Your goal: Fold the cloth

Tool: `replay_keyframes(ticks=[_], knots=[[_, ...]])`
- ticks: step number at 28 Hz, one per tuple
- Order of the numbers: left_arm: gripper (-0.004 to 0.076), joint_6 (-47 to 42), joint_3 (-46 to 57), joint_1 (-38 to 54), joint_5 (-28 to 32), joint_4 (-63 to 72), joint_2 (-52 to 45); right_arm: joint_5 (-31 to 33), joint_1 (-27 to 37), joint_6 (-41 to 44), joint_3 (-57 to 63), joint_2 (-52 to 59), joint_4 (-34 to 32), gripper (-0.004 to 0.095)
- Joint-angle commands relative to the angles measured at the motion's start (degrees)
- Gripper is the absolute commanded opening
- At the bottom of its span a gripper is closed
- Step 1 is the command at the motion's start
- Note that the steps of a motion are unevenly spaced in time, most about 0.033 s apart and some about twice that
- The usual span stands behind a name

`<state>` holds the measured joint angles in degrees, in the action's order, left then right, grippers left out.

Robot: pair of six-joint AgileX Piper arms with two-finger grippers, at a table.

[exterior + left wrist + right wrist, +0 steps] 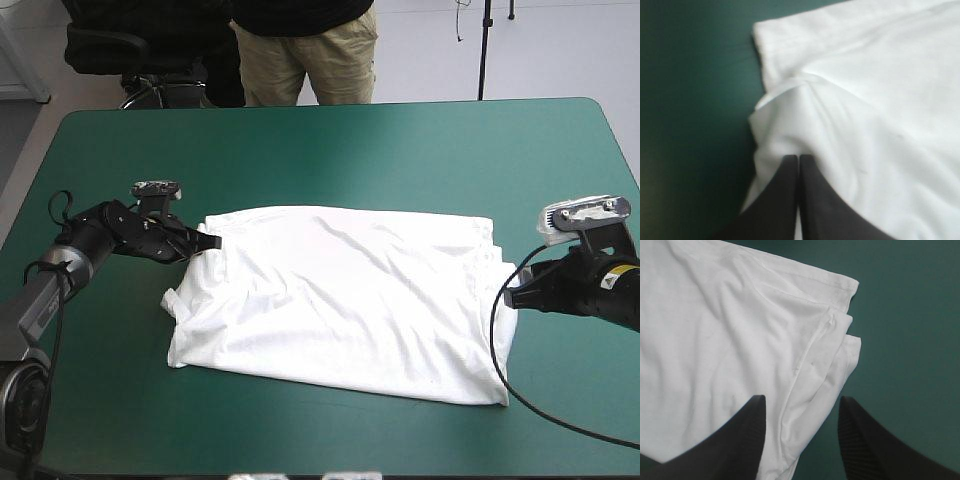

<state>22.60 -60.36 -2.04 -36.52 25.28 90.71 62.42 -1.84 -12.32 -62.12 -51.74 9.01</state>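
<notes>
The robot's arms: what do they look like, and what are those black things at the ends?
Both are black, jointed tubes. The left arm turns grey toward its base; the right arm carries a small yellow mark. Each ends in two broad black fingers curved like fins, tapering to points: the left gripper and the right gripper, whose inner faces are finely ribbed.

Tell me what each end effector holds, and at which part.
The left end effector pinches the T-shirt at a fold near its far left corner. The right end effector hovers part open, high above its right edge.
</notes>
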Motion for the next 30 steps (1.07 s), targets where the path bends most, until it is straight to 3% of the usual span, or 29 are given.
replay_keyframes(ticks=[1,11,16,24,27,28,29,30], knots=[[-0.0017,1.7,-1.8,-3.1,-2.2,3.7,-3.7,-2.5,-0.1,0.0,-1.8,0.5,0.6,0.0427],[-0.0017,1.0,-1.7,-15.8,-1.7,3.7,-1.5,-0.8,-0.1,0.0,-1.8,0.5,0.8,0.0422],[-0.0017,1.1,-1.7,-16.3,-0.5,3.7,3.5,0.9,-0.1,0.0,-1.8,0.5,0.1,0.0382],[-0.0009,1.9,-1.7,-16.3,0.1,4.3,4.5,0.9,-0.1,0.0,-1.8,0.5,0.1,0.0408],[0.0102,3.7,-2.4,-16.3,-1.9,4.3,3.0,0.4,-0.1,0.8,-1.8,0.5,-0.8,0.0465],[0.0218,4.1,-3.6,-16.3,-3.9,4.2,1.2,-0.1,-0.1,2.3,-1.8,-0.1,-3.3,0.0495],[0.0274,4.1,-4.2,-16.3,-4.8,4.0,0.3,-0.3,-0.1,2.8,-1.8,-0.9,-4.6,0.0506],[0.0403,4.0,-6.2,-16.3,-7.0,3.6,-2.3,-1.0,-0.1,2.9,-1.2,-2.9,-6.6,0.0507]])
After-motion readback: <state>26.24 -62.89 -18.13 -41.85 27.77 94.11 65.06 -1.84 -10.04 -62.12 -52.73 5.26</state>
